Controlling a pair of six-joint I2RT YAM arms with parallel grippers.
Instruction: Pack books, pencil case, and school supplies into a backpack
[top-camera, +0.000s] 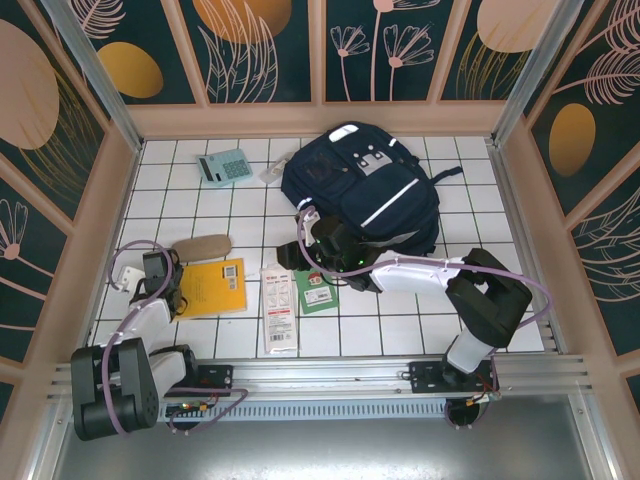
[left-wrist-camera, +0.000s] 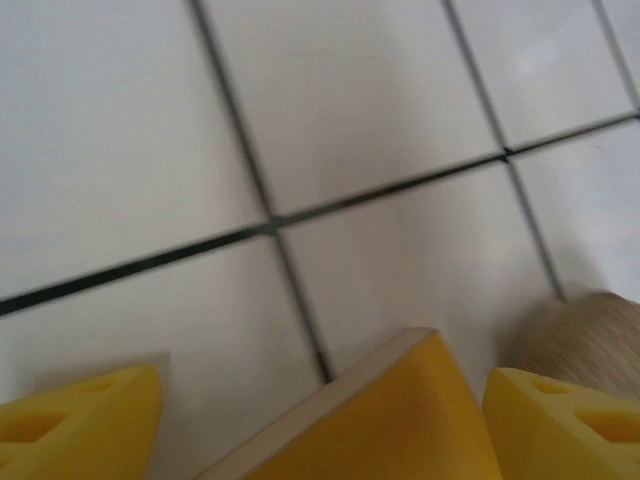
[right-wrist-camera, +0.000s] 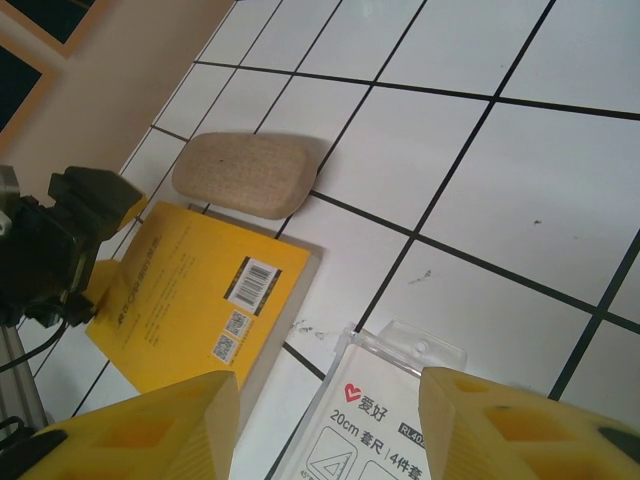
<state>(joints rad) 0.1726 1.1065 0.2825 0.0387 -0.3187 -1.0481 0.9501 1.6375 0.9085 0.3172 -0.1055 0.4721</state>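
The navy backpack (top-camera: 362, 190) lies at the back of the table. An orange-yellow book (top-camera: 212, 288) (right-wrist-camera: 195, 300) lies front left, with the tan pencil case (top-camera: 202, 246) (right-wrist-camera: 248, 174) just behind it. My left gripper (top-camera: 172, 290) (left-wrist-camera: 320, 378) is open at the book's left edge, a corner of the book (left-wrist-camera: 400, 420) between its fingers. My right gripper (top-camera: 292, 258) (right-wrist-camera: 328, 388) hangs open over the top end of the white-and-red pack (top-camera: 280, 310) (right-wrist-camera: 385, 420), holding nothing. A small green book (top-camera: 318, 292) lies beside the pack, partly under the right arm. The teal calculator (top-camera: 222, 167) and a small clear packet (top-camera: 272, 170) sit at the back left.
The right forearm (top-camera: 420, 272) stretches across the front of the backpack. Wooden walls (top-camera: 100, 230) fence the tiled table on three sides. The pencil case's rounded end (left-wrist-camera: 590, 340) lies close to my left gripper's right finger.
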